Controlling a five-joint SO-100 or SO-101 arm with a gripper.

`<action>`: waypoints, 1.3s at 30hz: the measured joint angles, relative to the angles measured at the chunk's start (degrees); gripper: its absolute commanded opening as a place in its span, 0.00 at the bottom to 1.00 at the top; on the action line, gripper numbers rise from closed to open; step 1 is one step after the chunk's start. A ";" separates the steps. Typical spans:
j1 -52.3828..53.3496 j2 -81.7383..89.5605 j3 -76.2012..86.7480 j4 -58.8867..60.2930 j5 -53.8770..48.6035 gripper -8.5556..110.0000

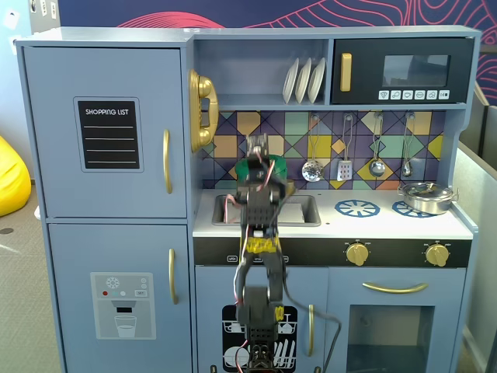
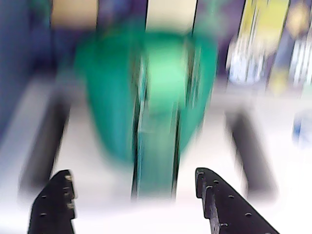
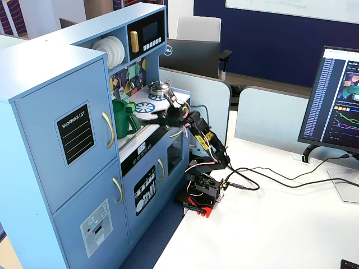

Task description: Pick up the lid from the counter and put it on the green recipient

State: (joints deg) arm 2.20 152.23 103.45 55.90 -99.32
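The green recipient (image 2: 112, 92) is a dark green pot with a lighter green strap handle facing me. It fills the middle of the blurred wrist view and stands in the sink. In both fixed views it shows partly, behind the arm (image 1: 276, 168) and at the counter's back left (image 3: 122, 116). My gripper (image 2: 134, 181) is open and empty, its black fingers apart on either side of the handle and short of it. It hangs over the sink (image 1: 259, 155) (image 3: 159, 117). I cannot make out the lid in any view.
A shiny silver pot (image 1: 425, 197) sits on the right burner print. The sink (image 1: 299, 210) lies below the arm. Utensils (image 1: 345, 167) hang on the tiled back wall. The arm's base (image 3: 201, 197) stands on a white desk beside the toy kitchen.
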 measured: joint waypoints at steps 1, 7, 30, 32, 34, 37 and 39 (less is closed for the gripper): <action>0.09 3.52 3.25 2.11 0.00 0.23; 2.20 16.79 25.84 7.47 1.76 0.13; -5.19 29.71 67.50 21.97 8.17 0.09; -4.66 30.06 67.32 21.97 9.67 0.09; -4.66 30.23 67.32 21.97 10.28 0.09; -4.48 30.23 67.41 21.88 10.55 0.09; -4.04 30.23 67.41 21.88 10.55 0.09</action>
State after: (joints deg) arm -1.85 182.46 170.86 77.78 -88.77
